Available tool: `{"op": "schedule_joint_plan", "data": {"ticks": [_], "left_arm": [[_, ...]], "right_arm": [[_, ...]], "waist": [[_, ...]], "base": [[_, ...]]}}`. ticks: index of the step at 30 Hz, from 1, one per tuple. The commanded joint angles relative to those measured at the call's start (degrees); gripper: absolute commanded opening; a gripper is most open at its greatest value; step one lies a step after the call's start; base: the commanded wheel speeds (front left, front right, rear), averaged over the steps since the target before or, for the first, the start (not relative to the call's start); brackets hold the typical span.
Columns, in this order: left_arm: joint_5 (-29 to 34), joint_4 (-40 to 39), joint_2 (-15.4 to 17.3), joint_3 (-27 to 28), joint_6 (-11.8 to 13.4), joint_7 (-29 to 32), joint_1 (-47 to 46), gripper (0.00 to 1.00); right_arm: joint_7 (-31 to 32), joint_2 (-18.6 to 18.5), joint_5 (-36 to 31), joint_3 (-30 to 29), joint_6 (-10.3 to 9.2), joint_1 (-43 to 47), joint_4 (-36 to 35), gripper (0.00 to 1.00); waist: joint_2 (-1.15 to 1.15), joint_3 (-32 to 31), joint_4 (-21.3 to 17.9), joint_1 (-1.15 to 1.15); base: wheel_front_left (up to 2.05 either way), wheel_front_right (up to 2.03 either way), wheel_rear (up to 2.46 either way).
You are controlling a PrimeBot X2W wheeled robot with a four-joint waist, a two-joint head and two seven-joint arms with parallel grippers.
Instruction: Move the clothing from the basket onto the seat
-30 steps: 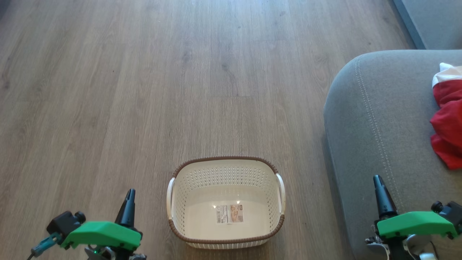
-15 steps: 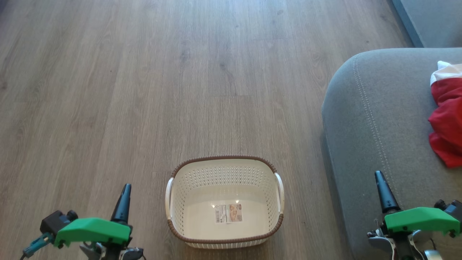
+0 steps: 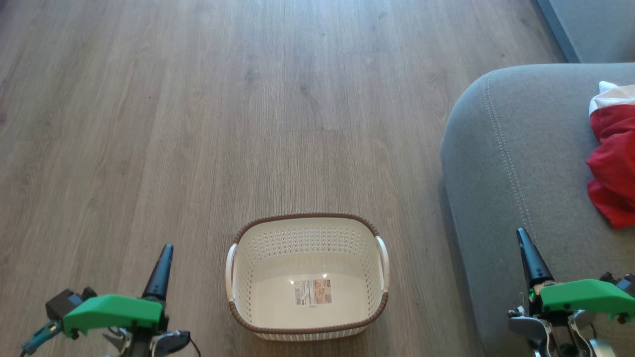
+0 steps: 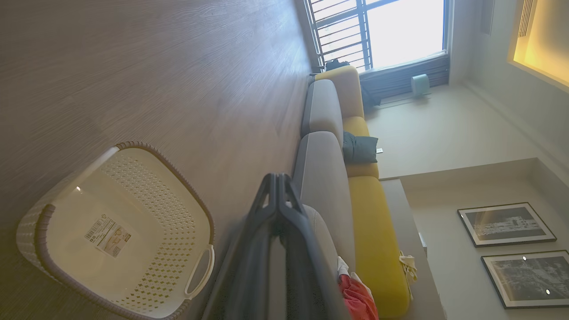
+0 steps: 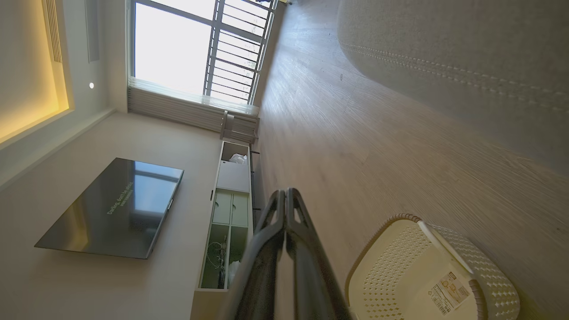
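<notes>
The cream basket [image 3: 233, 267] with a brown rim sits on the wood floor in the head view, holding just a paper label [image 3: 313, 292]. Red clothing [image 3: 612, 168] with white trim lies on the grey seat [image 3: 516, 163] at the right edge. My left gripper [image 3: 167, 248] is shut and empty, left of the basket. My right gripper [image 3: 521, 234] is shut and empty over the seat's front corner. In the left wrist view the shut gripper [image 4: 277, 178] points past the basket [image 4: 169, 164] toward the seat [image 4: 320, 178], with the clothing [image 4: 358, 298] low beside it. The right wrist view shows the shut gripper [image 5: 285, 193] and basket [image 5: 484, 271].
Bare wood floor [image 3: 198, 109] stretches ahead and to the left. A second grey sofa section [image 3: 590, 29] sits at the far right. Yellow cushions [image 4: 373, 231] back the sofa. A TV [image 5: 111, 209] and a cabinet [image 5: 226, 213] stand along the opposite wall.
Both grippers have drifted higher and outward in the head view, staying shut. The whole picture has shifted slightly, so the camera moved. Basket and clothing stay put.
</notes>
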Motion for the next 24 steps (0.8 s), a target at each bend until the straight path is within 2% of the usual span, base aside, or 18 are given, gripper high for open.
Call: {"op": "schedule_joint_plan", "data": {"ticks": [1, 24], "left_arm": [[-1.74, -1.85, 0.58, 2.15, -0.64, 0.4, -3.28, 0.0], [-15.15, -1.93, 0.47, 5.49, -2.87, 4.21, -4.9, 0.0]], "right_arm": [[0.81, -0.62, 1.79, 0.62, 0.01, -3.5, -2.05, 0.0], [4.53, -0.71, 15.03, -0.36, 0.01, -5.13, -2.11, 0.0]], "waist": [[0.0, 0.02, -0.04, 0.0], [0.0, 0.25, -0.69, 0.0]], "base": [[0.0, 0.0, 0.0], [0.0, 0.0, 0.0]]}}
